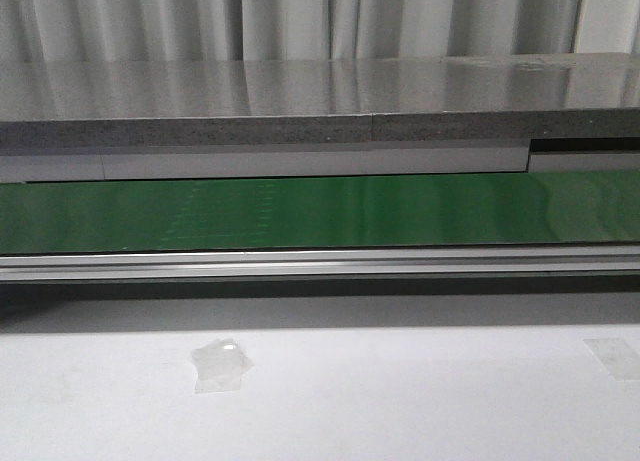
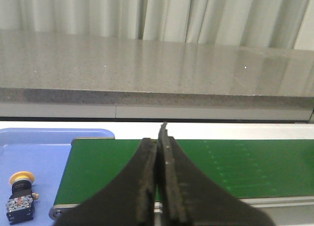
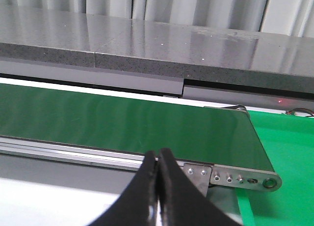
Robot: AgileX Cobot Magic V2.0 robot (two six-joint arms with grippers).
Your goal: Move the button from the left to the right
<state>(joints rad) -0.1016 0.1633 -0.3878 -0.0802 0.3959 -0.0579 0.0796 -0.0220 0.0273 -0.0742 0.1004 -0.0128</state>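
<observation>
Item 1. Blue tray (image 2: pixel 54 152), off the left end of the conveyor, seen only in the left wrist view. Holds the task's thing.

Item 2. Button (image 2: pixel 20 196), lying on the blue tray near its visible lower edge, well apart from both grippers. Round orange-yellow mushroom head at top, black boxy body below it with blue and red marks at the base. Judged handling: small, light, rigid moulded plastic, not fragile under a moderate pinch. The domed head looks smooth and likely to slip between pads; the flat-sided black body is the better hold, taken across its two opposite faces just under the head. Whether it stands or lies tilted cannot be told at this size.

Item 3. Left gripper (image 2: pixel 159 187), fingers pressed together with nothing between them, poised over the near edge of the belt, to the right of the tray. It must spread before any grasp.

Item 4. Green conveyor belt (image 1: pixel 320 211), running across the front view, bare in all three views, with an aluminium side rail (image 1: pixel 320 263) along its near edge.

Item 5. Right gripper (image 3: pixel 158 187), fingers pressed together, empty, above the rail near the belt's right-hand end roller (image 3: pixel 269 183).

Item 6. Green bin (image 3: pixel 284 152), beyond the belt's right end; judged the likely destination.
</observation>
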